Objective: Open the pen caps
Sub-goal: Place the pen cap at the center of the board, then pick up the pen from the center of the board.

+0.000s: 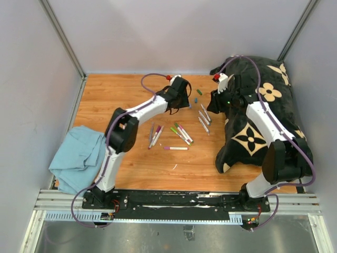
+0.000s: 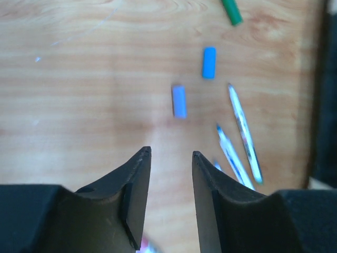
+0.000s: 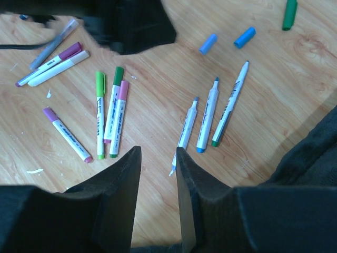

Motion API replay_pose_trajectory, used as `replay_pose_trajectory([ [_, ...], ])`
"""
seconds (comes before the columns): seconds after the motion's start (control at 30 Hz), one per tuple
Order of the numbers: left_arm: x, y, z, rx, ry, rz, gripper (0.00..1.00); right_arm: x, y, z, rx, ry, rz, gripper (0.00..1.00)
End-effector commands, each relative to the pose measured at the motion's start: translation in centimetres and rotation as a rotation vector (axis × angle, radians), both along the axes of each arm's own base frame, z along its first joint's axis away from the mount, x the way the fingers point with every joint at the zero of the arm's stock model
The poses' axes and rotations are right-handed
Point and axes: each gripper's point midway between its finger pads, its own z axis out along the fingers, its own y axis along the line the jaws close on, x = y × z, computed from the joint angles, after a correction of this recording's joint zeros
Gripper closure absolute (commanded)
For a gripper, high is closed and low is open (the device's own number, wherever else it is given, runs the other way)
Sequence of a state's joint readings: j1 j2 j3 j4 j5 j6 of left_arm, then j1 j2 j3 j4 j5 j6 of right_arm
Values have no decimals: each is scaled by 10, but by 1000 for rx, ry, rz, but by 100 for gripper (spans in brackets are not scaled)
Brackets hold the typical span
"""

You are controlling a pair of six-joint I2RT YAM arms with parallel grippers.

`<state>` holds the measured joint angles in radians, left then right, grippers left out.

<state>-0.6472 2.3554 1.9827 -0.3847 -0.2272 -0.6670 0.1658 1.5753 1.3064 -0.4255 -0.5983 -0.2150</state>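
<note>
Three loose pen caps lie on the wooden table (image 1: pixel 137 163): a lilac-blue one (image 2: pixel 179 101), a bright blue one (image 2: pixel 209 62) and a green one (image 2: pixel 231 11). The right wrist view shows them as a light blue cap (image 3: pixel 208 43), a blue cap (image 3: pixel 245 37) and a green cap (image 3: pixel 289 14). Three uncapped pens (image 3: pixel 208 121) lie side by side below them. Capped pens with green (image 3: pixel 100 83), dark green (image 3: pixel 119 74), pink (image 3: pixel 123 89) and purple (image 3: pixel 50 113) caps lie to the left. My left gripper (image 2: pixel 171 153) hangs open and empty just short of the loose caps. My right gripper (image 3: pixel 158 150) is open and empty above the uncapped pens.
A black bag with cream flower prints (image 1: pixel 258 121) fills the right side of the table, close beside my right arm. A light blue cloth (image 1: pixel 79 155) lies at the left edge. More capped pens (image 1: pixel 155 134) lie in the middle of the table.
</note>
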Motion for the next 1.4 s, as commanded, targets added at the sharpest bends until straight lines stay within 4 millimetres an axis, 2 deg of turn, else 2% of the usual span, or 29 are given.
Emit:
replay_pose_trajectory([
  [0.0,-35,1,136,-187,-250,-164,58,-13,-3,19,44,-48,45,65],
  [0.03,-53,3,139,-205,-270,-231,57,-16,0,23,55,-59,68,64],
  [0.1,-89,10,157,-274,-345,-332,55,-24,6,30,87,-83,117,62],
  [0.13,-106,16,158,-295,-371,-373,51,-28,10,32,104,-93,141,61],
  [0.17,-128,23,150,-309,-382,-422,50,-31,13,36,121,-107,165,60],
  [0.23,-160,37,150,-342,-434,-479,35,-38,19,41,156,-123,203,57],
  [0.27,-175,43,154,-363,-465,-512,29,-43,22,44,179,-125,227,56],
  [0.3,-191,49,149,-375,-476,-546,25,-48,26,46,202,-127,253,55],
  [0.4,-228,67,145,-415,-523,-601,17,-58,35,48,251,-113,301,55],
  [0.53,-259,87,138,-449,-552,-602,12,-65,45,36,232,-99,335,54],
  [0.7,-273,108,123,-491,-563,-523,9,-66,60,9,132,-60,353,52],
  [0.93,-283,129,94,-512,-534,-425,6,-68,84,-46,-71,41,387,49],
  [1.07,-286,138,83,-501,-519,-384,6,-69,96,-70,-180,63,397,48],
  [1.2,-285,145,80,-502,-525,-341,3,-60,94,-92,-295,93,340,48],
  [1.37,-284,147,80,-504,-528,-329,3,-54,90,-110,-343,144,292,49],
])
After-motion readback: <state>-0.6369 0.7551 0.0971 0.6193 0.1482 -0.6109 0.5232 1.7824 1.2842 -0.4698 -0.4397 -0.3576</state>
